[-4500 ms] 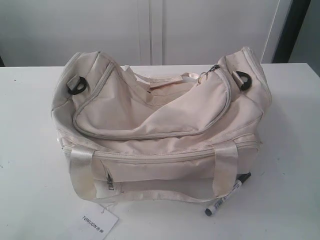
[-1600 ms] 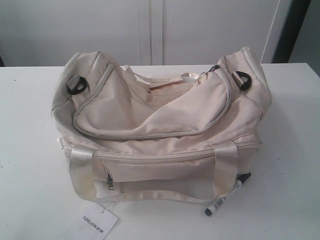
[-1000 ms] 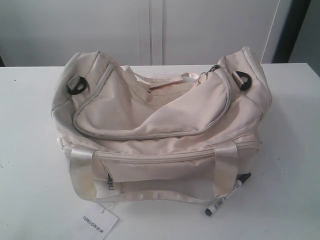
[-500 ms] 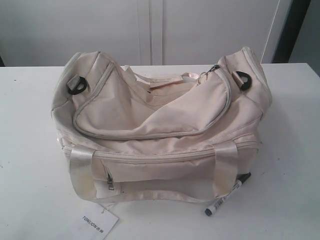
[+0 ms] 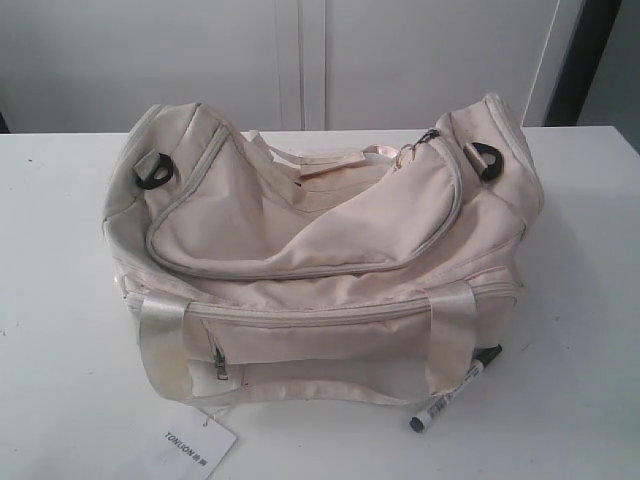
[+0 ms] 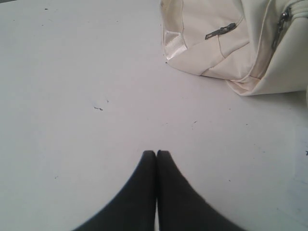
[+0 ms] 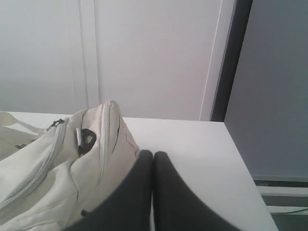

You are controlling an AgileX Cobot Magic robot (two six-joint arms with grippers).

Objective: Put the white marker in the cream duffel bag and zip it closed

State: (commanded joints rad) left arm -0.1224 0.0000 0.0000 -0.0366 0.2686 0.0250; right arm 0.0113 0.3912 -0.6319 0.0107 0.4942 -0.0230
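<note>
**Marker on table at bag's near right corner; both grippers shut, empty, away from it**

The white marker point(image 5: 455, 388) lies flat on the table point(image 5: 580, 300), just beside the near right corner of the cream duffel bag point(image 5: 320, 230) and outside it. Its long axis runs diagonally in the exterior view, with the dark end pointing near-left and the black cap pointing far-right. The cap end sits just beside the foot of the right strap handle point(image 5: 448, 335); whether they touch I cannot tell. The rest of the barrel is clear of the fabric.

The marker is not in the bag, so the pick-up looks like the step in hand.

The right gripper point(image 7: 153, 154) has its jaws pressed tip to tip and holds nothing. It is up by the bag's right end, with a black D-ring point(image 7: 87, 138) in its view but no marker. The left gripper point(image 6: 156, 153) also has its jaws together and empty, over bare table off a corner of the bag, and its view shows no marker either. Neither gripper shows in the exterior view, so the exact direction from jaws to marker cannot be told.

Judgement: the marker lies on the right arm's side, so that arm is likely nearer. A grasp would call for the jaws to open and close across the barrel, at right angles to that diagonal. Mid-barrel looks best, since the strap crowds the cap end.
</note>
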